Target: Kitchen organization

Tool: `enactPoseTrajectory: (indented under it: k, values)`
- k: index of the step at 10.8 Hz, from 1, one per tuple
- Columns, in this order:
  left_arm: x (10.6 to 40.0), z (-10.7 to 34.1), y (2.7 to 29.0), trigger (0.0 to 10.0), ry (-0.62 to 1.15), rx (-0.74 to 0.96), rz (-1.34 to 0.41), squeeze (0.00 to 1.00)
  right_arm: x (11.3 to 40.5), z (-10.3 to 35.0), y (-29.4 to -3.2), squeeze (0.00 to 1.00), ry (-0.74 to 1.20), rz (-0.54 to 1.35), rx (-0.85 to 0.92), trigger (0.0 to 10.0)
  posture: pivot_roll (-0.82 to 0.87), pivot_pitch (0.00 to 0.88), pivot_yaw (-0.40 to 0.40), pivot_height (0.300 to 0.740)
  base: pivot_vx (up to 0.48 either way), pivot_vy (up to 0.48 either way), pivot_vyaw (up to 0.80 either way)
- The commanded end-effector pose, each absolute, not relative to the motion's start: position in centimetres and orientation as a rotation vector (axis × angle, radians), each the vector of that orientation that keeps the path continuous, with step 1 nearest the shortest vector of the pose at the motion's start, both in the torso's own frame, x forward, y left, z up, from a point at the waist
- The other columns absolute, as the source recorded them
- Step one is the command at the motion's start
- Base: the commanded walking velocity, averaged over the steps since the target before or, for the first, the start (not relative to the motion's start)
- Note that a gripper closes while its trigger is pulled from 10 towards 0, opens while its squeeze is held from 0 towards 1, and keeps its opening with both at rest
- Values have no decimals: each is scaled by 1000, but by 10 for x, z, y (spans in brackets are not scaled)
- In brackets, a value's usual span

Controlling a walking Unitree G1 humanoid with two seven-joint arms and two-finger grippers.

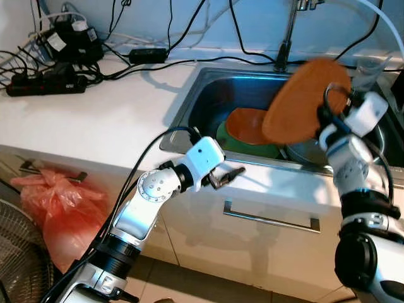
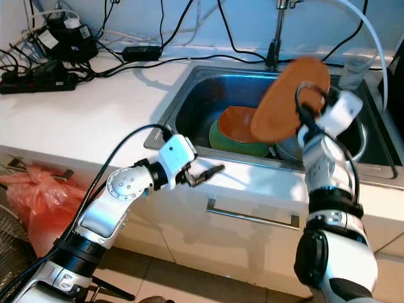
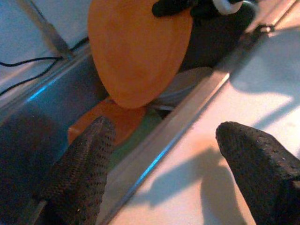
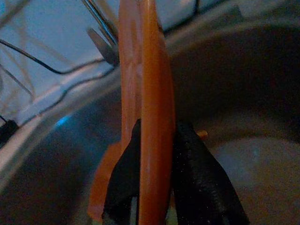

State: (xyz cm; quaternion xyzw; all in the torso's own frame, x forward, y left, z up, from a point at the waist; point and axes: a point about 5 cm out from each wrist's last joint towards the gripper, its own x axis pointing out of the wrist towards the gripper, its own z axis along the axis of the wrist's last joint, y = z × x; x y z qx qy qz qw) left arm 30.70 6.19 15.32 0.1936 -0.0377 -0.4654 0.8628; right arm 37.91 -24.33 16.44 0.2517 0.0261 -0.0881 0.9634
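Your right gripper (image 4: 154,140) clamps the round orange plate (image 1: 306,101) on edge above the steel sink (image 1: 208,88). Your left gripper (image 3: 164,159) hangs wide open over the sink's front rim. Another orange dish (image 1: 246,125) lies below, seemingly on 1 green plate (image 1: 227,140).

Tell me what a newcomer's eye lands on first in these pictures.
First, the round orange plate held tilted above the stainless steel sink, pinched at its rim by the right gripper. Beneath it in the basin lie another orange dish on a green plate. The left gripper hovers open over the white counter's front edge, and black cables and power strips clutter the counter's far left.

Matt orange plate (image 1: 305,101); shiny steel sink (image 1: 208,95)
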Motion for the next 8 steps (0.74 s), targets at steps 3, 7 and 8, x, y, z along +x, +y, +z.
enactPoseTrajectory:
  k: [3,7,8]
  values:
    - [302,160,60,10000,-30,306,-1094,0,381,161,-239,0,61,-145,570,10000,57,0,106,740,0,0,0]
    - [300,160,60,10000,-16,268,-1103,0,391,153,-202,0,109,-9,647,10000,75,0,91,740,0,0,0]
    - [299,160,61,10000,-14,270,-1106,0,393,151,-194,0,118,20,662,10000,83,0,89,740,0,0,0]
